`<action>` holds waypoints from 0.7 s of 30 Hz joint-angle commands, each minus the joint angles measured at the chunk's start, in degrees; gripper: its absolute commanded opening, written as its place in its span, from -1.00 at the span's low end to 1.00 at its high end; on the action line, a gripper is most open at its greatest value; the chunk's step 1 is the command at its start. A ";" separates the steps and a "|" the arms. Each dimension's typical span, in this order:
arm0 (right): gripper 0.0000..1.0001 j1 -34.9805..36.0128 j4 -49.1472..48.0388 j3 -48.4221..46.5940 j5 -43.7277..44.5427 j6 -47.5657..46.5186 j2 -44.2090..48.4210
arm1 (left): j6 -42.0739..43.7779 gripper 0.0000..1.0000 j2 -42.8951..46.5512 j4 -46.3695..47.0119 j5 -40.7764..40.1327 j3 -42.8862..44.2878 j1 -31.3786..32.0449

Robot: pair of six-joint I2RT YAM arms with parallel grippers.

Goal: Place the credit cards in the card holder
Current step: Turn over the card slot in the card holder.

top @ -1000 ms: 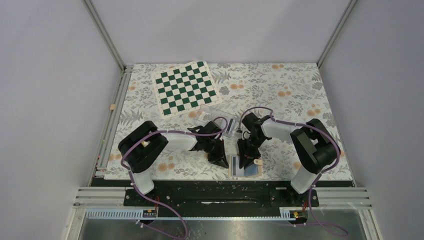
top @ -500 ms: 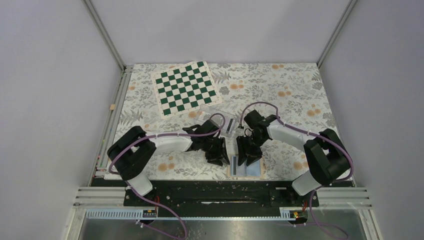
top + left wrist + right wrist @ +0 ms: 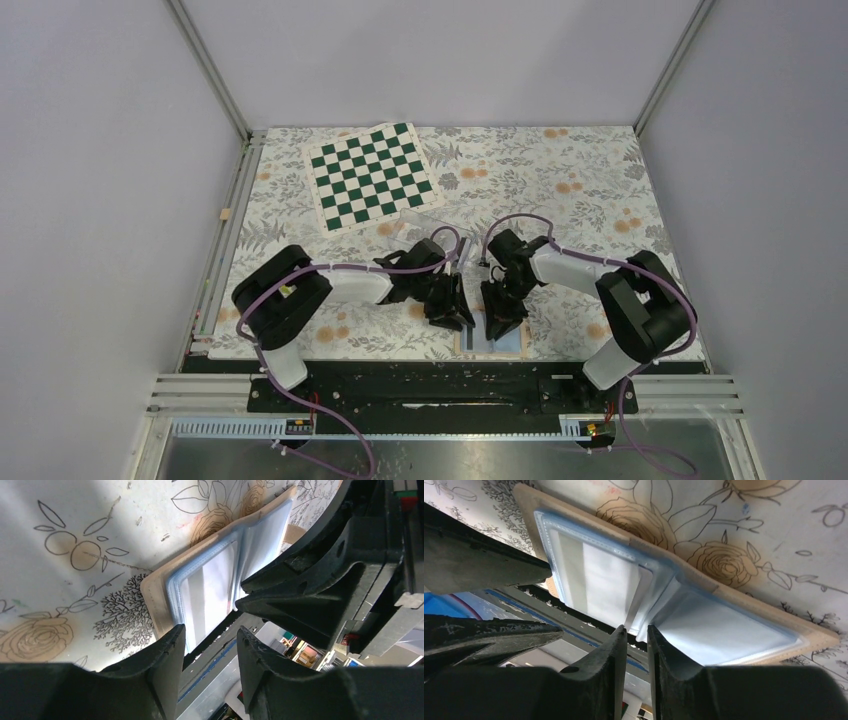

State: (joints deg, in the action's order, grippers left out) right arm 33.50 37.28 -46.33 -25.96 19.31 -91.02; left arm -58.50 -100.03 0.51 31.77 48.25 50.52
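One card holder (image 3: pixel 511 343) spread open, long axis left-right; left tool (image 3: pixel 210 635) released, right tool (image 3: pixel 636 630) of unclear grip.

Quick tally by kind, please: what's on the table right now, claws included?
Chessboard: 1
Clear box: 1
Card holder, lying open: 1
Claws: 2 (left claw, right claw)
Total: 5

Legible text, labels, brands, numbers: none found. Card holder (image 3: pixel 744 625), near edge: plain tan border, blank blue sleeves. Chessboard mat (image 3: pixel 375 175), far left: green and white squares only. Tablecloth (image 3: pixel 560 170): floral print only.
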 commanded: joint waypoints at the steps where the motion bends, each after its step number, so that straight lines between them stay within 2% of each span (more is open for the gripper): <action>1: -0.46 0.52 -1.85 0.18 0.32 -0.20 -1.87 | -0.92 -0.17 -1.47 5.51 2.30 -0.42 0.22; 9: -0.60 0.47 -2.61 0.70 0.33 -0.28 -3.09 | 2.33 -0.22 -2.97 -1.13 -1.07 1.54 0.26; 17: -0.74 0.49 -2.92 0.77 -0.02 -0.33 -3.97 | 4.87 -0.17 -2.58 -8.14 -4.70 3.81 0.39; 21: -0.77 0.45 -3.31 0.88 -0.36 -0.24 -4.36 | 4.93 -0.15 -2.85 -8.24 -4.41 4.59 0.77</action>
State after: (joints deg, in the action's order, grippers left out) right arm 33.50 35.24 -46.06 -26.68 19.33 -94.06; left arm -55.75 -102.13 -4.16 30.72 51.03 50.72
